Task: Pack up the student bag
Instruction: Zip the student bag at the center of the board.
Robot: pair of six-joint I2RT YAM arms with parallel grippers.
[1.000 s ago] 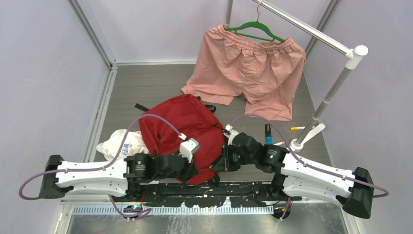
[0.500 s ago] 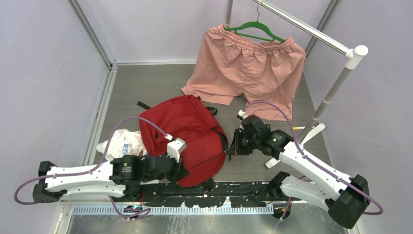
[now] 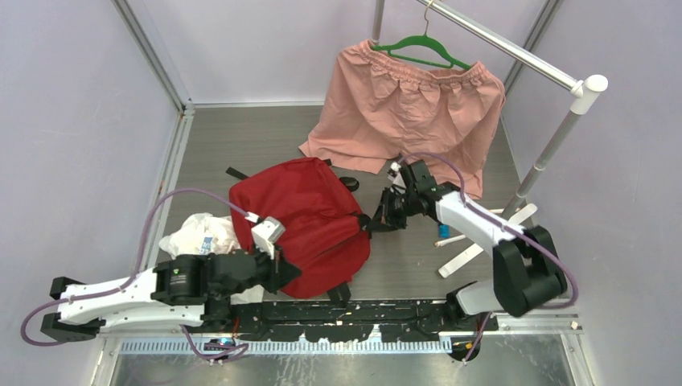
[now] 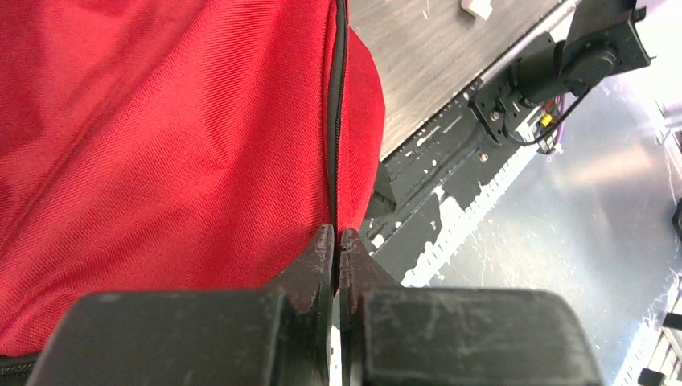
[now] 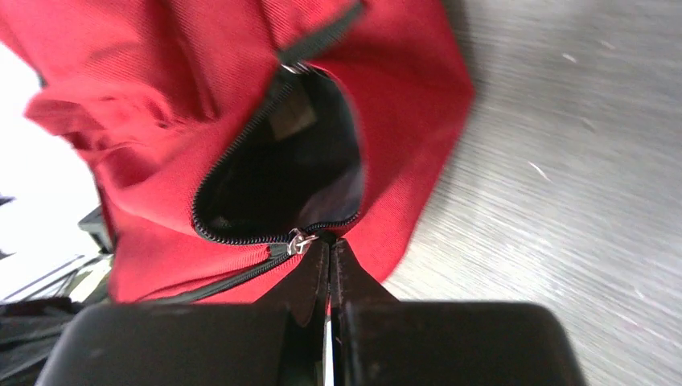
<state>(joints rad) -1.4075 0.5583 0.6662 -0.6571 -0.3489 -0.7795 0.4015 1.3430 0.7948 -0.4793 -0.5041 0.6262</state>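
Pinching the little silver zipper pull (image 5: 299,240) with jaws pressed tight, the right gripper (image 5: 328,245) has the red student bag (image 3: 310,213) right in front of it, the zip (image 5: 241,239) running away ahead, while the left gripper (image 4: 336,241), also squeezed shut, nips the bag's edge just ahead.

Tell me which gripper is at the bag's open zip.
The right gripper, pinching by the zip pull of the student bag's gaping pocket; the left gripper grips a closed zip seam.
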